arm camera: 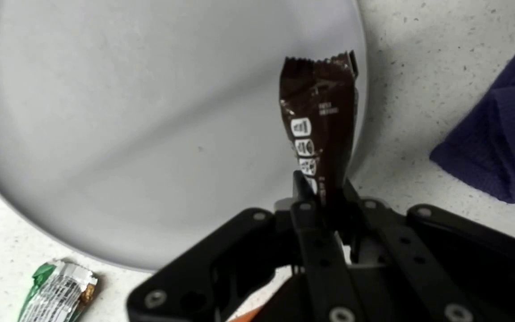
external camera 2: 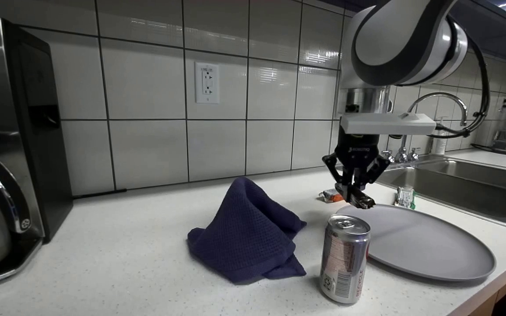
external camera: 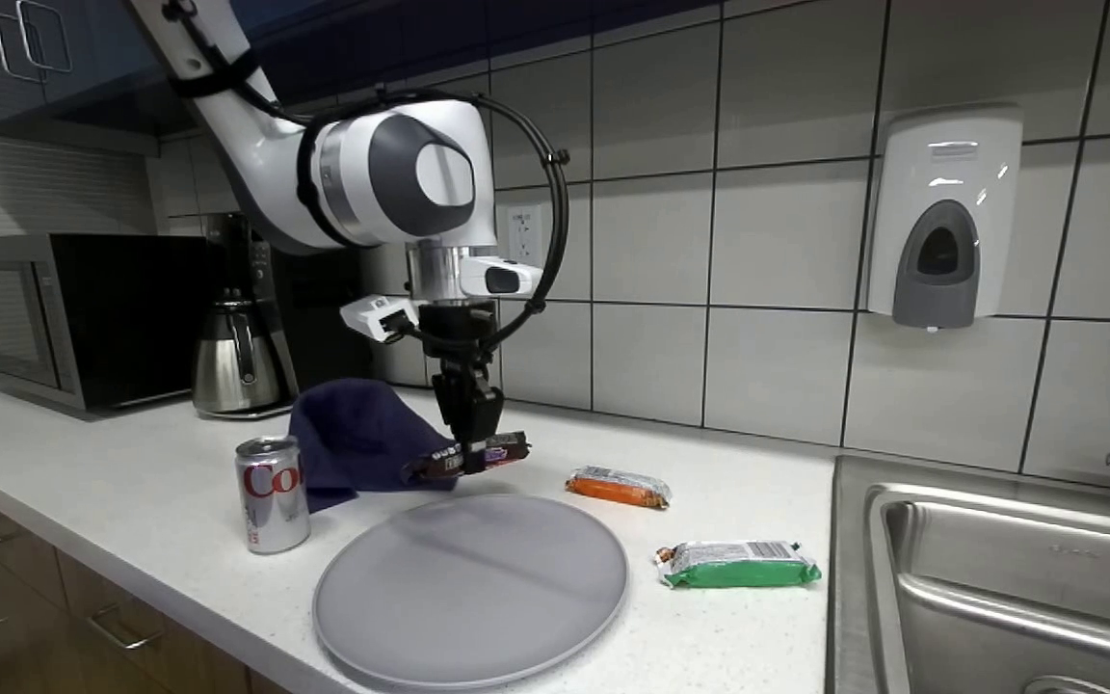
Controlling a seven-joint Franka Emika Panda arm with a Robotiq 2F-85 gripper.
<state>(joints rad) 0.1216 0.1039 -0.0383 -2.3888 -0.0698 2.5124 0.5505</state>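
Your black two-finger gripper [arm camera: 324, 187], nearly closed, pinches a brown-wrapped bar [arm camera: 322, 109] above the edge of a round grey plate [external camera: 473, 602].

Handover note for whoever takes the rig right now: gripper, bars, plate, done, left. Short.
Gripper: shut on the brown bar, holding it up near the edge of the plate.
Plate: flat on the counter.
Orange bar, green bar: on the counter beside the plate, not gripped.
Done: brown bar gripped and off the counter.
Left: brown bar not yet set down.
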